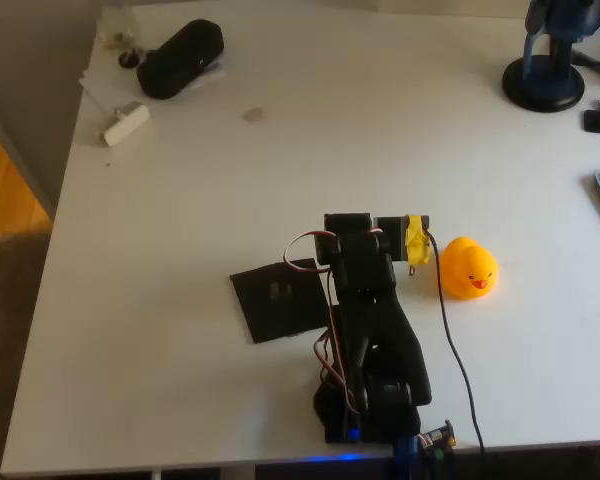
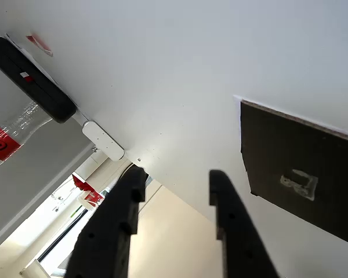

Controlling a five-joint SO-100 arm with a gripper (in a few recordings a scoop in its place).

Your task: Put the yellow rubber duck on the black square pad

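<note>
Where the white table (image 1: 280, 150) spreads under our gripper (image 2: 177, 182), we list: jaws parted and empty; black square pad (image 2: 301, 174) just to one side; yellow rubber duck (image 1: 468, 268) beside the arm's taped wrist, opposite the pad; black oblong case (image 1: 180, 58) far ahead; wooden floor (image 1: 5, 190) beyond the edge.

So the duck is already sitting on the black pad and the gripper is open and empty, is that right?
Not quite. In the overhead view the yellow rubber duck sits on the bare white table, to the right of the arm, while the black square pad lies on the arm's left with nothing on it. The gripper is open and empty, as the wrist view shows.
</note>
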